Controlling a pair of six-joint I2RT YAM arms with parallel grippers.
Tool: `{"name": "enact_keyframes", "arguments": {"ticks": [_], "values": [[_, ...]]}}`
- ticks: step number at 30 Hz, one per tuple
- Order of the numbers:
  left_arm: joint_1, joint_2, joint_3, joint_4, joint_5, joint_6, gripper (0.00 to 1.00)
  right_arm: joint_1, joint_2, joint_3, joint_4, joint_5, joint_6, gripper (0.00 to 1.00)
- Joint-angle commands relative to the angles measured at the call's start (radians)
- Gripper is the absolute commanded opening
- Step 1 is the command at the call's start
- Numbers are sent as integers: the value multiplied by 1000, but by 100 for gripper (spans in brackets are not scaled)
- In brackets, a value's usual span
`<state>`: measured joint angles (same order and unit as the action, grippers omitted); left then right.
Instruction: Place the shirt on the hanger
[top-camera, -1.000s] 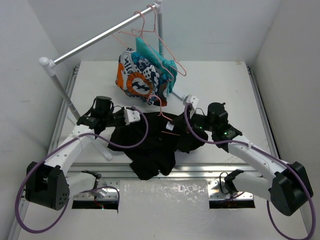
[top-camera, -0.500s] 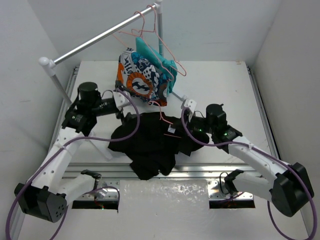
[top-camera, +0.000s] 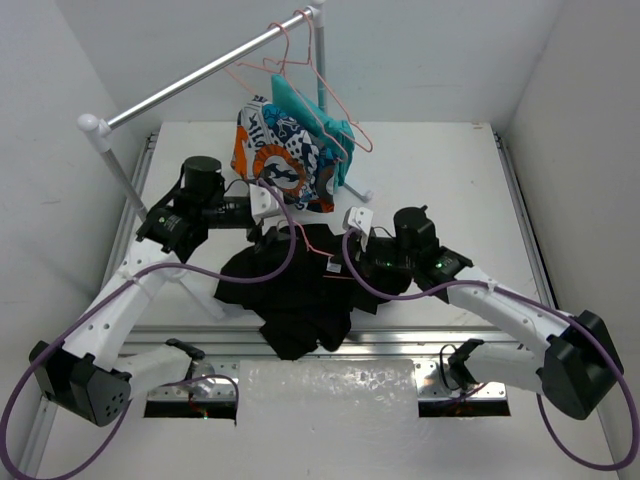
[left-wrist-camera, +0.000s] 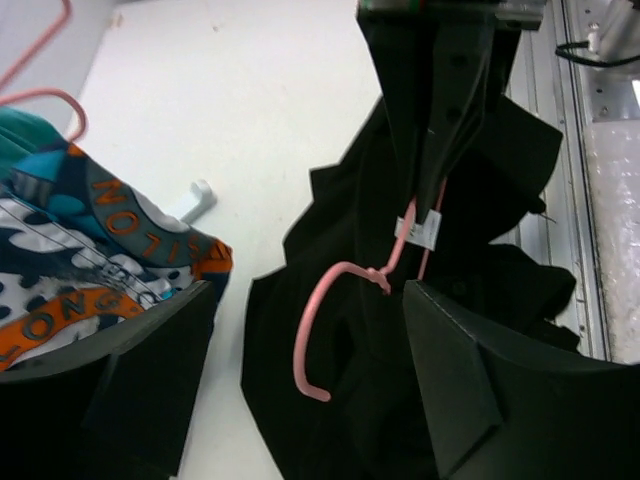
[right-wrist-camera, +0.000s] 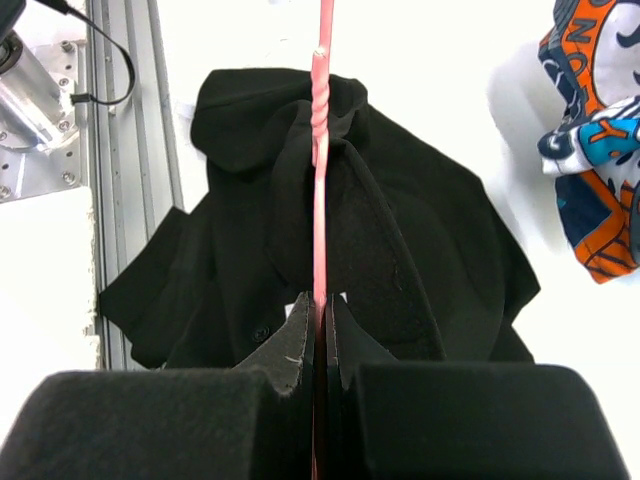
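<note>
The left gripper (left-wrist-camera: 308, 300) has its jaws wide apart, gripping nothing. The hanger's (left-wrist-camera: 345, 275) pink hook sits between its fingers and touches neither, with the shirt (left-wrist-camera: 265, 360) heaped beneath and ahead. A patterned garment (left-wrist-camera: 100, 250) hangs beside one finger. The right gripper (right-wrist-camera: 322, 300) is clamped on the hanger's wire, short of the twisted neck. The wire runs straight ahead from its fingertips, with the shirt draped around it and spread over the table (right-wrist-camera: 420, 60) below.
</note>
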<state>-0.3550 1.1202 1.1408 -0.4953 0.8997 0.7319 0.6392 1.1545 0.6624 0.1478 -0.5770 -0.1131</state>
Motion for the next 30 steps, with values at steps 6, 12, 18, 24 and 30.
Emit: {"name": "enact_keyframes", "arguments": {"ticks": [6,12,18,24,30], "values": [[-2,3,40,-39,2,17,31,2,10,43,50,-38,-25,0],[-9,10,31,-29,-25,23,11,2,-9,36,42,-34,-34,0],[-15,21,42,-100,-25,67,6,2,-13,37,35,-34,-42,0],[-19,-5,17,-60,-5,46,0,2,1,52,12,-5,-30,13],[-19,-49,-44,58,-140,-49,0,2,-6,118,-13,193,58,99]]}}
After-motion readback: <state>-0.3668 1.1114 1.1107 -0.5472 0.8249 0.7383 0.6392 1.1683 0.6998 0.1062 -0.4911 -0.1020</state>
